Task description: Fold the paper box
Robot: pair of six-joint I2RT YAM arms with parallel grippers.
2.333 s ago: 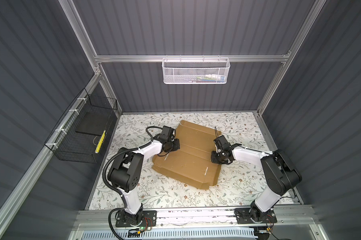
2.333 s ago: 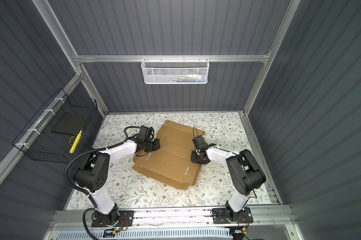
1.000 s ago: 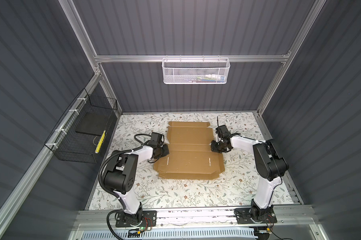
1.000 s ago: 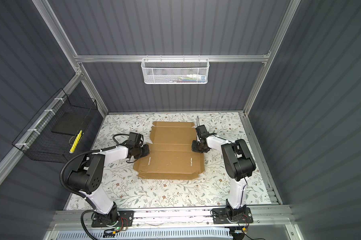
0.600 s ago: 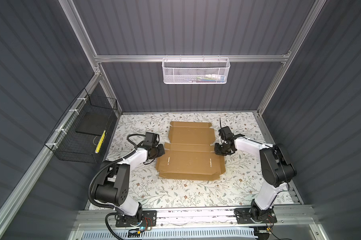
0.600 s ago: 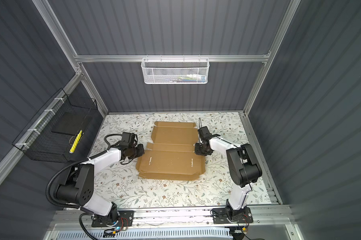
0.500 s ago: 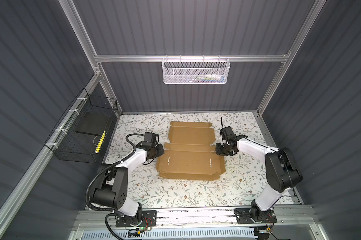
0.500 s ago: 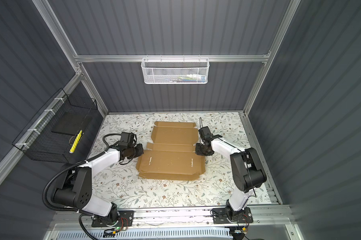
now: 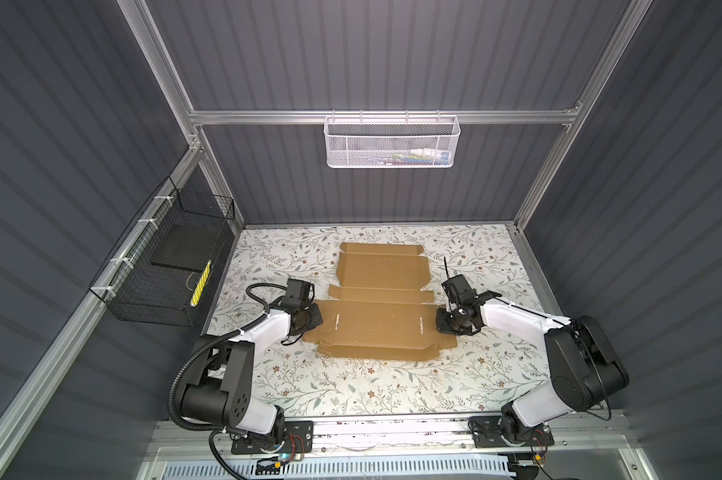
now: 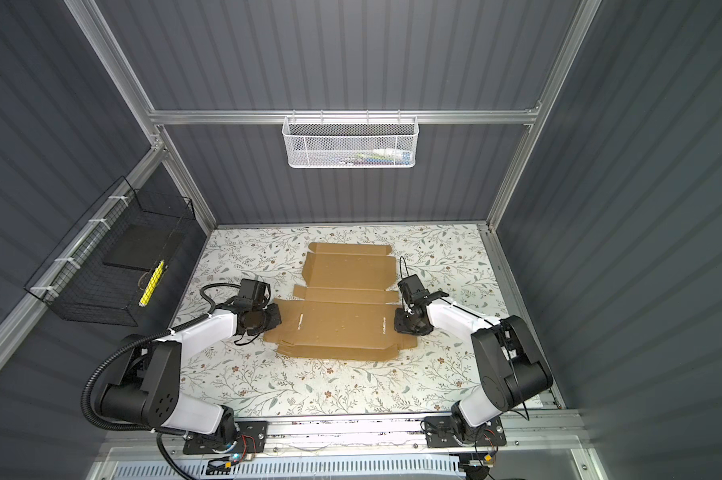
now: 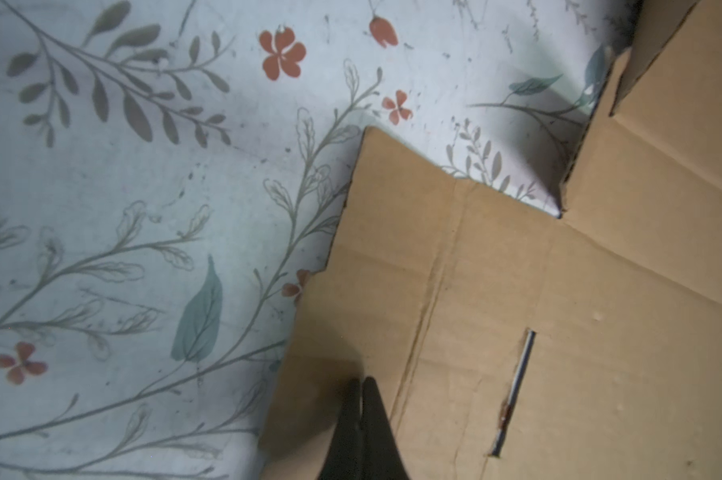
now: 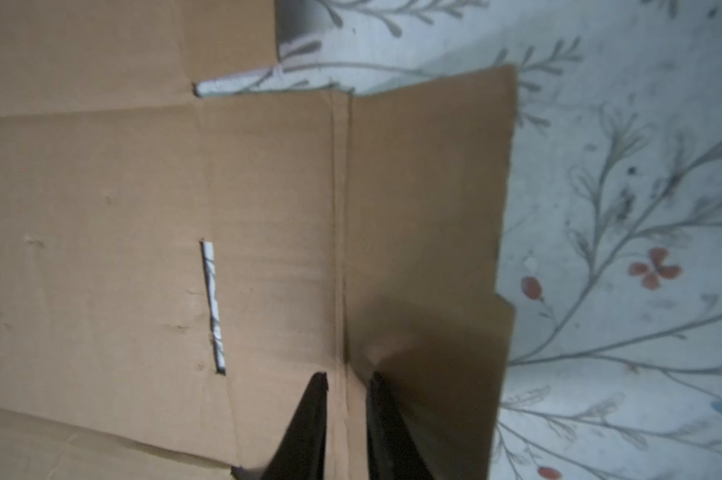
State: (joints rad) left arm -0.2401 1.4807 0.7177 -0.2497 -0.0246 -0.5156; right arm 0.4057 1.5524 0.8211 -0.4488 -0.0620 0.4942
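The paper box (image 9: 375,324) lies flat mid-frame. The left gripper (image 11: 361,380) sits clenched at its left flap. The right gripper (image 12: 346,376), slightly parted, straddles a crease.

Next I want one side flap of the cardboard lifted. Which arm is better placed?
Right, I'd say. The right claw sits slightly open astride the crease of the right flap of the cardboard. The left claw is shut over the left flap and would need to open first.

L fingers (image 11: 371,440) shut, R fingers (image 12: 309,432) slightly apart
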